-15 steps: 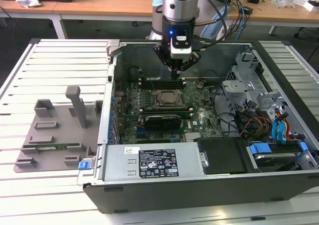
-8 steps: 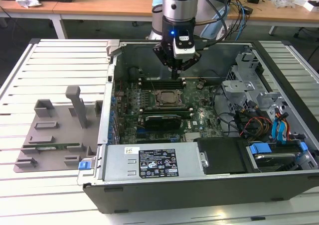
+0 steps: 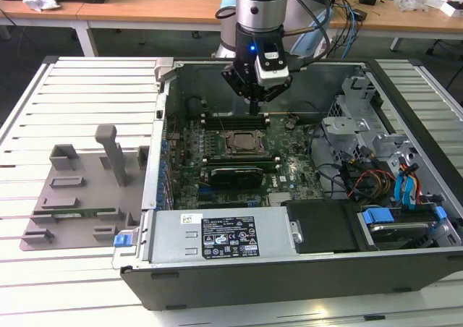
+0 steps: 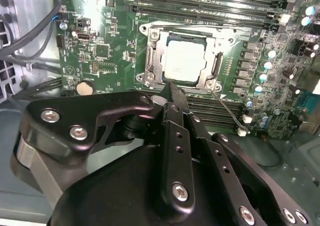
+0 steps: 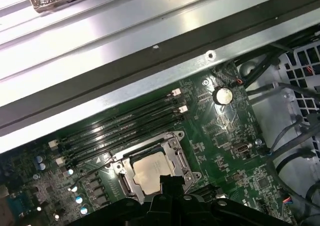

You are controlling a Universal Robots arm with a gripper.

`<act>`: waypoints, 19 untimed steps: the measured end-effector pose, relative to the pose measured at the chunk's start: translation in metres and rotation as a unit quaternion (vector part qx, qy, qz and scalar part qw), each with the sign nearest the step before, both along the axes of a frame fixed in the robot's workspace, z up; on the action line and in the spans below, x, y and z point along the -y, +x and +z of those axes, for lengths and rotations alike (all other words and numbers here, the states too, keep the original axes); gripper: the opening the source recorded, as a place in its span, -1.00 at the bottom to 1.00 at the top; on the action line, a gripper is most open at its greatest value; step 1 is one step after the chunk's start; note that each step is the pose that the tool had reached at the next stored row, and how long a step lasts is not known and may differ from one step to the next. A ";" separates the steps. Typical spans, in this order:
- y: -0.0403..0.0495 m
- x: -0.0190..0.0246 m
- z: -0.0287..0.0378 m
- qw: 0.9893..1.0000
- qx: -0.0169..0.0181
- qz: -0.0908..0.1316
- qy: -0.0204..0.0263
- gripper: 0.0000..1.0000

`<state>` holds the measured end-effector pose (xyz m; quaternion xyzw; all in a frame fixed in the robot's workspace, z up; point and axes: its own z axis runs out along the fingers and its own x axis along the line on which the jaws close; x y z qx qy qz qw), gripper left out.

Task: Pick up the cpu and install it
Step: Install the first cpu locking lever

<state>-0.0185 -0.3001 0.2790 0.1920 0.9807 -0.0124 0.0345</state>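
Observation:
The cpu (image 4: 184, 61), silver-topped, lies flat inside the open metal socket frame (image 4: 150, 61) on the green motherboard (image 3: 289, 171). It shows as well in the exterior view (image 3: 242, 142) and in the first wrist view (image 5: 152, 168). My gripper (image 3: 255, 110) hangs above the board at the far edge of the socket. Its black fingers (image 4: 172, 98) are shut together with nothing between them, and their tips sit just beside the socket frame, off the chip. The thin wire socket lever (image 4: 227, 113) stands loose next to the frame.
The open computer case (image 3: 155, 197) walls in the board. Memory slots (image 4: 210, 1) run along the socket, a drive cage (image 3: 362, 103) and cables (image 3: 376, 182) sit toward the exterior view's right, and a grey fixture tray (image 3: 79, 189) lies toward its left.

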 end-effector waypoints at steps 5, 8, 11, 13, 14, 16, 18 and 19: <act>0.0000 0.0000 0.0000 0.999 0.000 0.041 0.000 -0.79; 0.0000 0.0000 0.0000 0.999 0.000 0.053 -0.004 -0.79; 0.0000 0.0000 0.0000 0.998 0.000 0.065 -0.009 -0.79; 0.0000 0.0000 0.0000 0.997 0.000 0.071 -0.010 -0.79; 0.0000 0.0000 0.0000 0.997 0.000 0.073 -0.011 -0.79; 0.0000 0.0000 0.0000 0.997 0.000 0.081 -0.012 -0.79; 0.0000 0.0000 0.0000 0.996 0.000 0.087 -0.012 -0.79; 0.0000 0.0000 -0.0001 0.996 0.000 0.090 -0.012 -0.79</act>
